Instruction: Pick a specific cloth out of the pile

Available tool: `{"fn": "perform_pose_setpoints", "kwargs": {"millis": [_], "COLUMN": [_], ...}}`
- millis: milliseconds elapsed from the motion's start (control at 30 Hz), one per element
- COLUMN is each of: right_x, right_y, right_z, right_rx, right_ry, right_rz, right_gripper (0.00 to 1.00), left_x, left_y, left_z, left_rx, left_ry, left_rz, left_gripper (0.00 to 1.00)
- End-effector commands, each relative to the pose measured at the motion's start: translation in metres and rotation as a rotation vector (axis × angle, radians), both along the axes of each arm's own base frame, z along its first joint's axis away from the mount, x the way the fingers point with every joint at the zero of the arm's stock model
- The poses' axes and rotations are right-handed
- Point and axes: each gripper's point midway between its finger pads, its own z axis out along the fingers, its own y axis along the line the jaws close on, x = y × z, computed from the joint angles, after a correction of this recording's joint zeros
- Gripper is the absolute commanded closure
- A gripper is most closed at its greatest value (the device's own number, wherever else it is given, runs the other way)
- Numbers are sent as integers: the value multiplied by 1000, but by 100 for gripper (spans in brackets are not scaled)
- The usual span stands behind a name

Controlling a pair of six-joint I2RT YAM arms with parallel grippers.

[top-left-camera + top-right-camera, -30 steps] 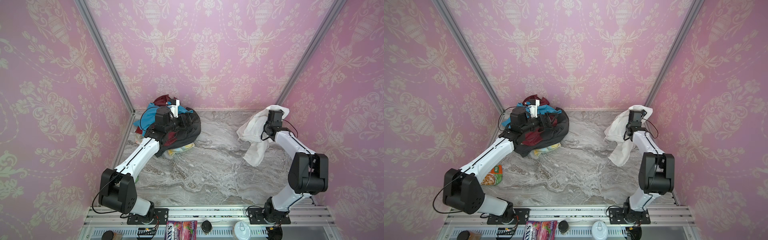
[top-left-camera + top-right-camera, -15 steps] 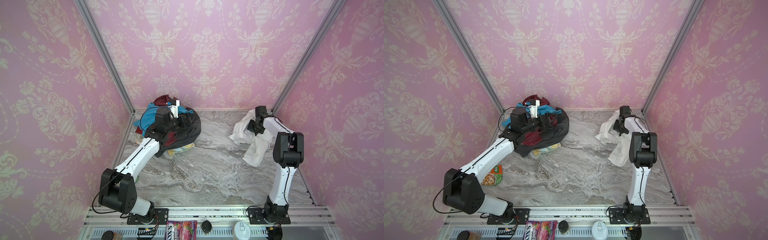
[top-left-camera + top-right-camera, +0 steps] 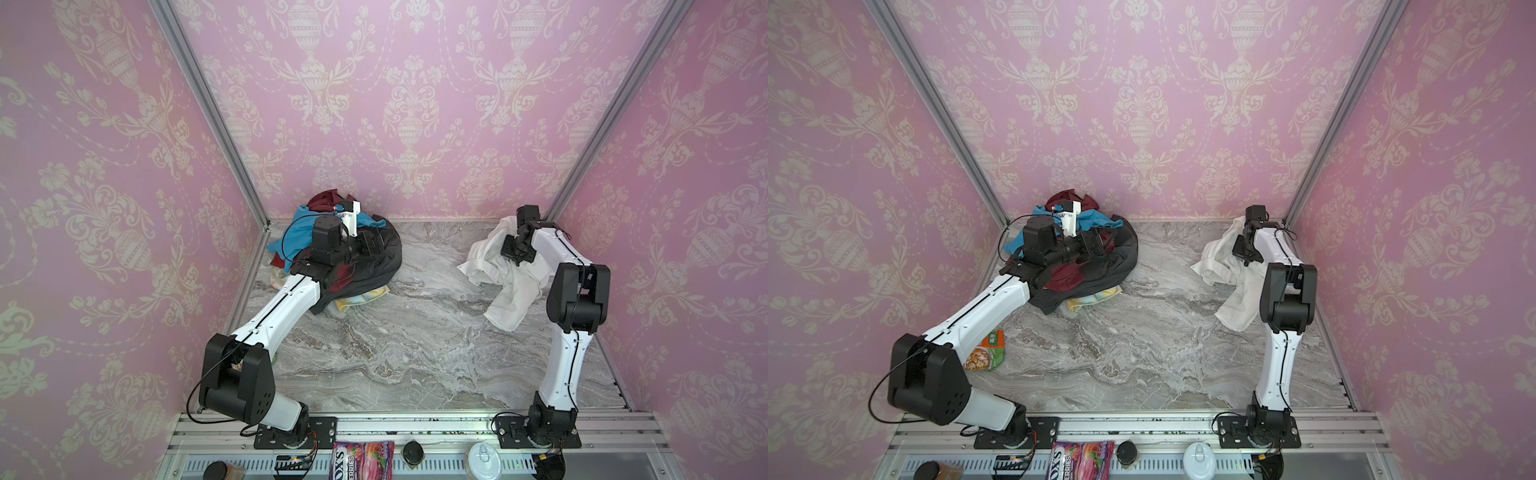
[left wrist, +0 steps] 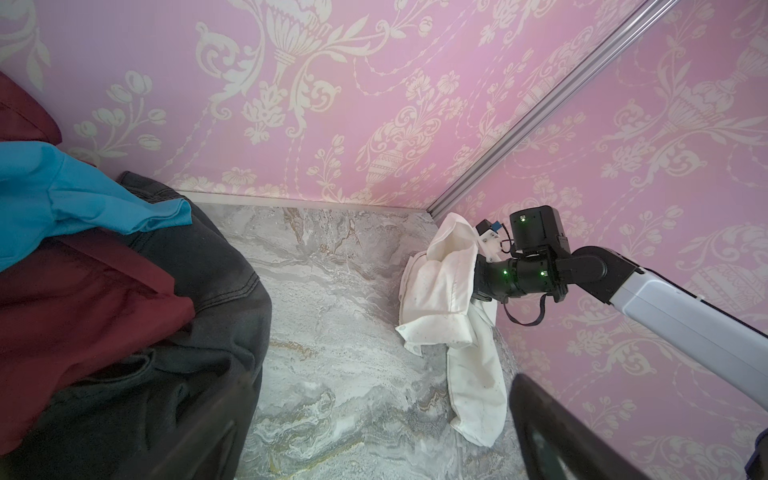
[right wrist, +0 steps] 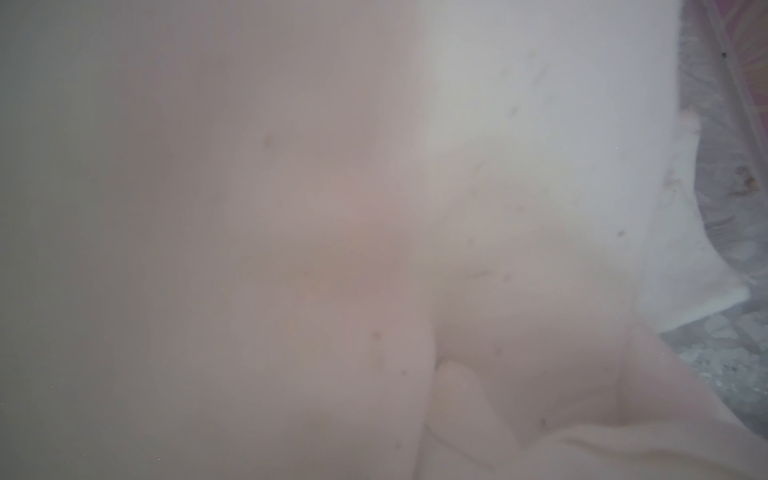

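Currently the right gripper (image 3: 510, 250) is pinching the white shirt (image 3: 513, 293), fingers pressed together and buried in the fabric; the shirt is lying crumpled on the table (image 3: 407, 357) near the back right corner, well apart from the pile (image 3: 374, 276). The left gripper (image 3: 375, 243) is hovering over the pile at back left, fingers spread wide, holding nothing.

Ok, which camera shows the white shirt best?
The left wrist camera: the white shirt is close, sharp and almost all in sight, from the right arm down onto the table. Both top views show it smaller, partly behind that arm. The right wrist camera sees only a blurry white close-up.
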Motion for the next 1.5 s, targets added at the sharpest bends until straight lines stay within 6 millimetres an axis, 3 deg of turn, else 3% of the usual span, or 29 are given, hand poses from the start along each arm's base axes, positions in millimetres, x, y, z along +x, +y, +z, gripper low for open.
{"fn": "perform_pose_setpoints", "kwargs": {"millis": [0,100,167,267,433,533,867,1033,1167,1267,1367,1467], "right_x": [-3,1,1,1,-9,-18,-53,-82,-111,-133,-153,-167], "right_y": [-13,-13,-11,-4,8,12,28,43,54,54,52,49], "right_z": [-7,10,29,62,108,128,206,233,220,201,171,139], "right_rx": [-51,-47,-33,-4,18,21,27,-8,-80,-140,-185,-215], "right_ry": [43,-12,-71,-179,-299,-340,-544,-711,-825,-867,-882,-900], "right_rz": [-1,-6,-14,-20,-4,5,71,171,232,244,244,233], "right_gripper": [87,71,50,28,6,0,0,0,0,0,0,0], "left_x": [-1,-2,-4,-6,-12,-15,-15,-15,-18,-22,-27,-34], "left_y": [-1,1,5,13,37,50,91,126,167,198,224,235], "left_z": [0,0,0,-4,-11,-14,-11,-21,-40,-66,-99,-136], "left_rx": [28,39,57,105,221,287,489,538,524,527,550,643], "left_ry": [-6,-4,1,23,59,76,79,56,38,41,47,43], "left_rz": [4,12,27,63,152,202,340,452,579,660,725,740], "left_gripper": [2,2,2,1,1,0,1,1,1,1,0,1]}}
